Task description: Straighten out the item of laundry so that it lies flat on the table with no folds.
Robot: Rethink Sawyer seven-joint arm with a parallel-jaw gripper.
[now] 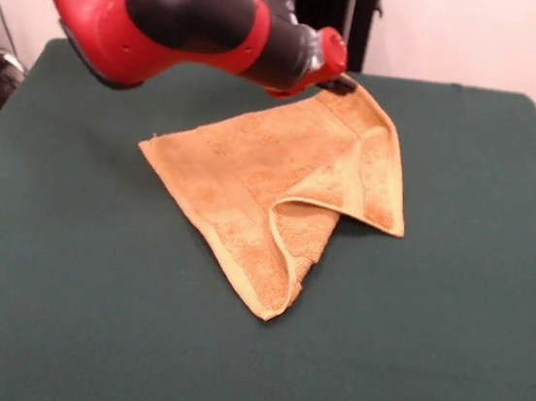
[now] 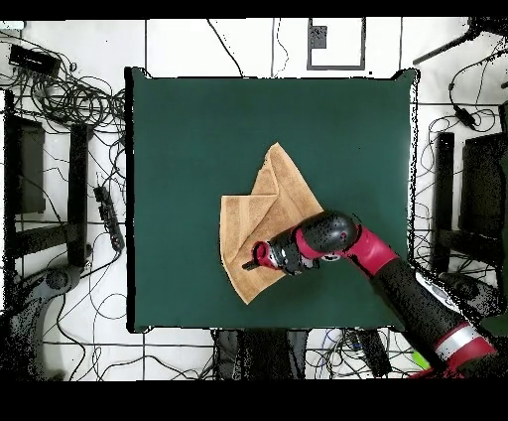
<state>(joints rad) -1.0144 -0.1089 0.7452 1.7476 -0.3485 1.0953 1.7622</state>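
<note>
One large fold is plainly left in the hand towel [image 1: 252,174], so by my reading the job is well short of done. The towel sits near the middle of the green table [image 1: 59,312]. In the front view its left part lies spread and fairly smooth, while the right side is doubled over itself, a flap running from the far corner down to a point at the right and another tuck curling toward the near corner. From overhead the towel [image 2: 266,213] shows the same overlap as a broad triangular flap on its left side.

The gripper [image 1: 339,84] is at the towel's far corner, low and close to the cloth; whether it is clenched on that corner or released I cannot tell. Overhead, the gripper [image 2: 250,264] sits over the towel's edge. Remaining work, I judge: opening the doubled right side and smoothing it down.
</note>
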